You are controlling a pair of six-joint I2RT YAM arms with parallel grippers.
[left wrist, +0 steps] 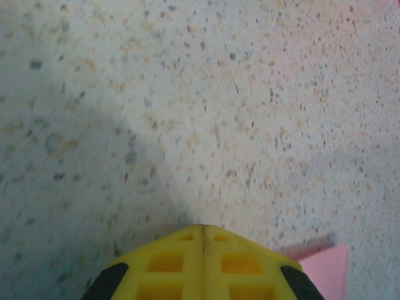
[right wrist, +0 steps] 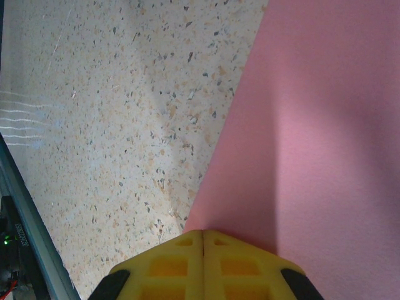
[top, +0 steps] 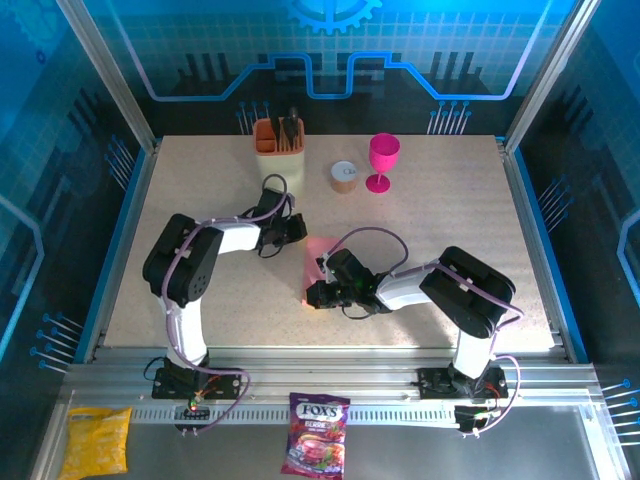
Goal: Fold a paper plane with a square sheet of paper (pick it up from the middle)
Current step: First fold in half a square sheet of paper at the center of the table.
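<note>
The salmon-pink sheet of paper (top: pixel 316 258) lies flat on the speckled table (top: pixel 450 200), between my two grippers. My right gripper (top: pixel 316 294) is at the sheet's near end. In the right wrist view its yellow fingertips (right wrist: pixel 203 234) are pressed together, nothing between them, right at the corner of the paper (right wrist: pixel 312 125). My left gripper (top: pixel 292 229) moves low over bare table just left of the sheet's far end. Its yellow fingers (left wrist: pixel 203 227) are also shut and empty, with one corner of the paper (left wrist: pixel 329 270) showing to their right.
At the back of the table stand an orange holder with tools (top: pixel 278 137), a small round tub (top: pixel 344 177) and a magenta goblet (top: pixel 383 160). Metal rails edge the table (top: pixel 320 352). Sweet packets (top: pixel 318 445) lie beyond the near rail.
</note>
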